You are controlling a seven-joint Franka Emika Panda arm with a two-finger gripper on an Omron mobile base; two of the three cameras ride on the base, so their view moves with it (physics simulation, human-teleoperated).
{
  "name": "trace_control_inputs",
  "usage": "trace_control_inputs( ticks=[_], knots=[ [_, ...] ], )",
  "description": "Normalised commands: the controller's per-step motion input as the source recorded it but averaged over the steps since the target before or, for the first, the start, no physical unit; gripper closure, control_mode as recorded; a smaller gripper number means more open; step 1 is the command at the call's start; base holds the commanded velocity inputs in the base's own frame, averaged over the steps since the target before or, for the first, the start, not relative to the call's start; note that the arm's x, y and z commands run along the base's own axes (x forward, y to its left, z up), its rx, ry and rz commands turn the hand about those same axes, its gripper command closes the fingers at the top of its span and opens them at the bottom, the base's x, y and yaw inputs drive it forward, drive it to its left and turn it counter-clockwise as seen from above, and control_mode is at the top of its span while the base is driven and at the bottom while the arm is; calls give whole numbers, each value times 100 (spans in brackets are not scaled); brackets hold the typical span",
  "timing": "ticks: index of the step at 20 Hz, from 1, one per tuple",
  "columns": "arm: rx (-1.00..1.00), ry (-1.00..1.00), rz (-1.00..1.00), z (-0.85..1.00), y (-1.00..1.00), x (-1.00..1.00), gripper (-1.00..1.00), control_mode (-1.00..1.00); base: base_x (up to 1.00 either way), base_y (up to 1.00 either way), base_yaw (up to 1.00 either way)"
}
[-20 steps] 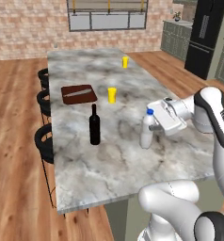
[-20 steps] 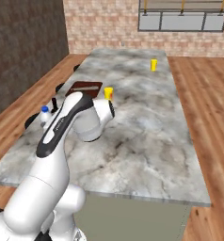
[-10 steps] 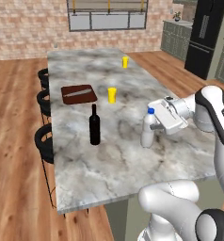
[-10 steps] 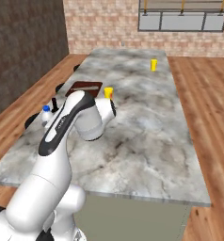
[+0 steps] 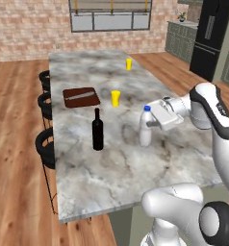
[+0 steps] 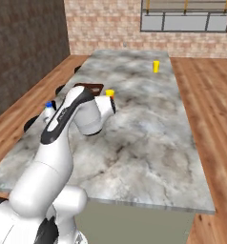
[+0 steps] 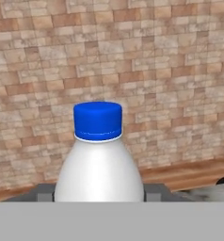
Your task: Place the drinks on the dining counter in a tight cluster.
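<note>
A small whitish bottle (image 5: pixel 145 130) with a blue cap is held upright just above the marble dining counter (image 5: pixel 116 163), right of the middle. My gripper (image 5: pixel 151 124) reaches in from the right and is shut on its upper body. In the hand view the bottle (image 7: pixel 100 164) is centred, with one fingertip (image 7: pixel 44 192) pressed against each side. A tall black wine bottle (image 5: pixel 97 130) stands upright about a hand's width to the left of the whitish bottle, apart from it. From the right base view the whitish bottle (image 6: pixel 49 111) peeks out behind my arm.
A brown cutting board (image 5: pixel 81 97) lies beyond the wine bottle. One yellow cup (image 5: pixel 116 98) stands beside it and another (image 5: pixel 129 64) further back. Black stools (image 5: pixel 45 144) line the counter's left side. A brick wall with a window closes the room.
</note>
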Motion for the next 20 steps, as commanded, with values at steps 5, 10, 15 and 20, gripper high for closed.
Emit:
trace_control_inputs(
  ticks=[5,10,15,20],
  knots=[
    [-6,15,2,5,2,63,100,-100,0,0,0],
    [-15,1,1,-4,6,89,100,-100,0,0,0],
    [-11,-9,0,-32,15,50,100,-100,0,0,0],
    [0,-8,0,-54,7,36,100,-100,0,0,0]
  ],
)
